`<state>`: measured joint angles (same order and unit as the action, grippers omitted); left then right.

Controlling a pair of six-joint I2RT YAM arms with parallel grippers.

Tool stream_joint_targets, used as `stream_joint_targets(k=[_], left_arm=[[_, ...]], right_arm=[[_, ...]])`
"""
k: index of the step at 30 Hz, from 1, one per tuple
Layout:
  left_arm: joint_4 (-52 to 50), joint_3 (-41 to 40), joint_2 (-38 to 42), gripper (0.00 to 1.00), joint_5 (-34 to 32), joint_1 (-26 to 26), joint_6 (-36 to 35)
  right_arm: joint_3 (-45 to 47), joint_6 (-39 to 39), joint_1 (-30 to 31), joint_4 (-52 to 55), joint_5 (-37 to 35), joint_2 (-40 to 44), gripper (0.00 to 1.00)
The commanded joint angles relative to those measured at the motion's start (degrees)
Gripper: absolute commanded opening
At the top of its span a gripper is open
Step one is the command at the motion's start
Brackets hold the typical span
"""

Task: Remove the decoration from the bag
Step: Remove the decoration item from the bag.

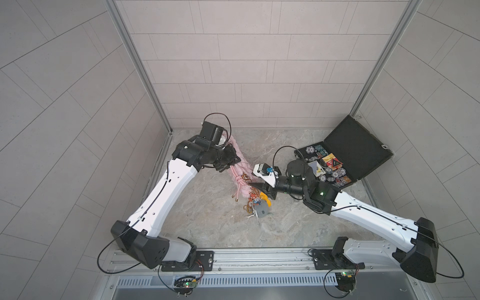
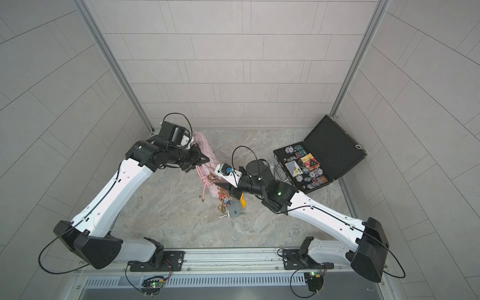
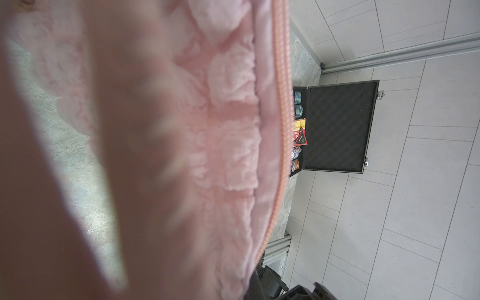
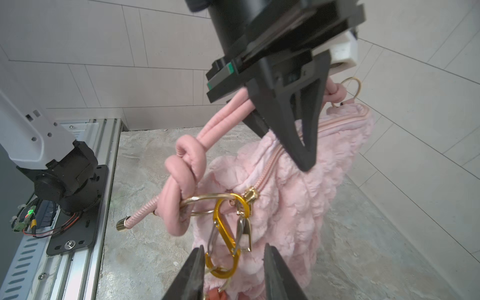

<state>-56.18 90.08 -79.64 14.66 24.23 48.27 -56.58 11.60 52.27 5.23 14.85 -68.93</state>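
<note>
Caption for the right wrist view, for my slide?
Open right gripper astride the gold carabiner on the pink bag; left gripper pinches the bag's top.

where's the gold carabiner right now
In the right wrist view, the gold carabiner hangs from the ring at the bag's zipper end, between the right gripper's open jaws.
</note>
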Motion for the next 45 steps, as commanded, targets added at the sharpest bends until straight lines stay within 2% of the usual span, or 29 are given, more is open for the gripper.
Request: stream_joint_targets(k=[1,15,23,31,45], left_arm=[[1.4,-0.7,2.5,0.00,0.0,-0.1,1.1],[1.7,-1.9,2.7,0.00,0.0,-0.1,1.4],[1.9,-2.0,2.5,0.00,0.4,-0.1,0.9],[1.4,-2.1,2.1,0.00,0.7,-0.1,-0.4],[0.0,-0.7,0.0,0.00,2.2,-0.1,-5.2]], right_arm=[[-1.5,1.8,1.1,-1.7,-1.2,-1.0,0.37],[-3.7,5.3,3.4,0.2,-8.5,-3.0,0.28],[-4.1,7.4,4.5,1.4,-10.4,-2.9,0.15],[-4.0,9.7,5.0,2.1,-11.4,-1.4,0.06],[-5.2,15.7,7.4,6.7,-7.1,0.4,0.00]])
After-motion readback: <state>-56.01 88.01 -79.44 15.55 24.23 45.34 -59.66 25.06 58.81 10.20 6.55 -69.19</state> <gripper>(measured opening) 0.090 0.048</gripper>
